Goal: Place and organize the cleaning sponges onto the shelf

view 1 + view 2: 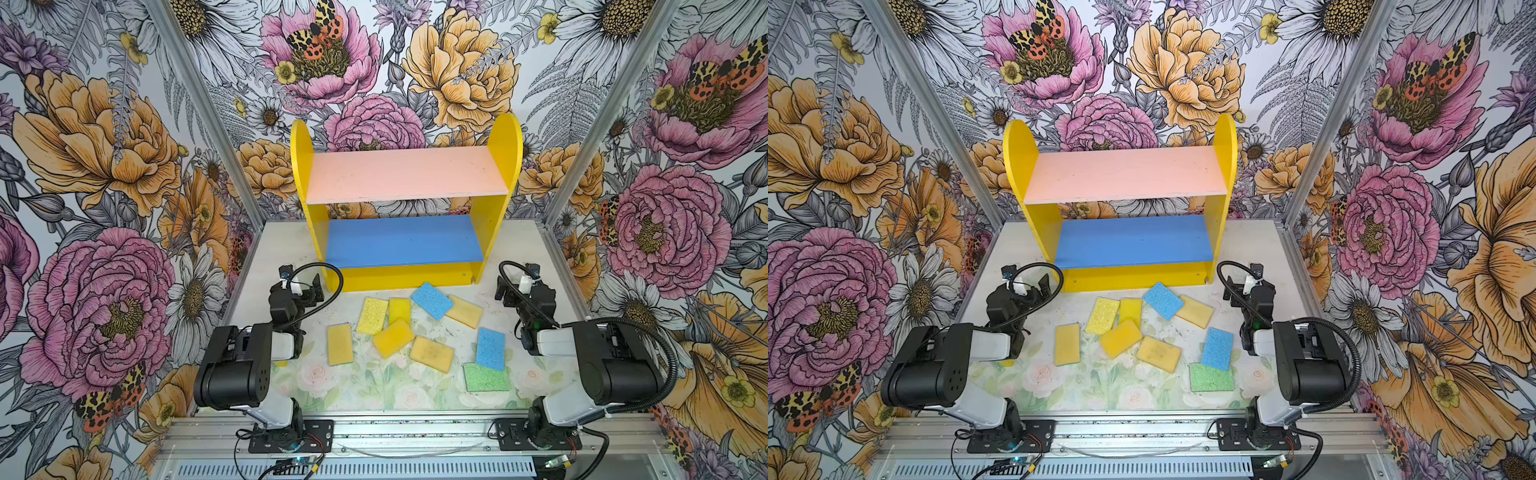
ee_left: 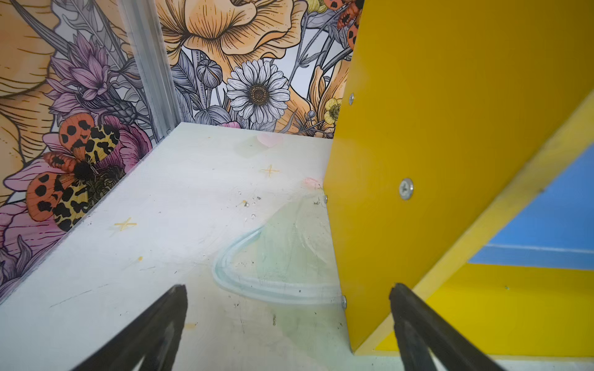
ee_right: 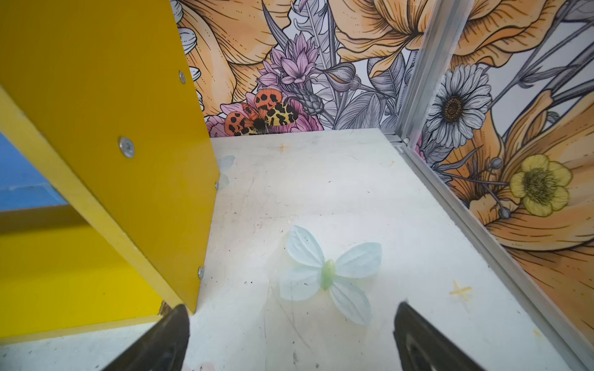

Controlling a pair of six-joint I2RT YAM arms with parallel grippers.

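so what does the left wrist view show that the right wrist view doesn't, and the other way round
Only the left wrist view: a pale curved line printed on the table beside the shelf, and the open left gripper.
Only the right wrist view: a pale blue butterfly print on the table, and the open right gripper.
Both: one yellow side panel of the shelf with its screws, a slice of the blue board, the white table and the flowered walls.

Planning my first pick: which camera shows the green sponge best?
A top view: the green sponge lies on the table, one edge under a light blue sponge. Both top views show it alike; the wrist views show shelf and table, no sponge.
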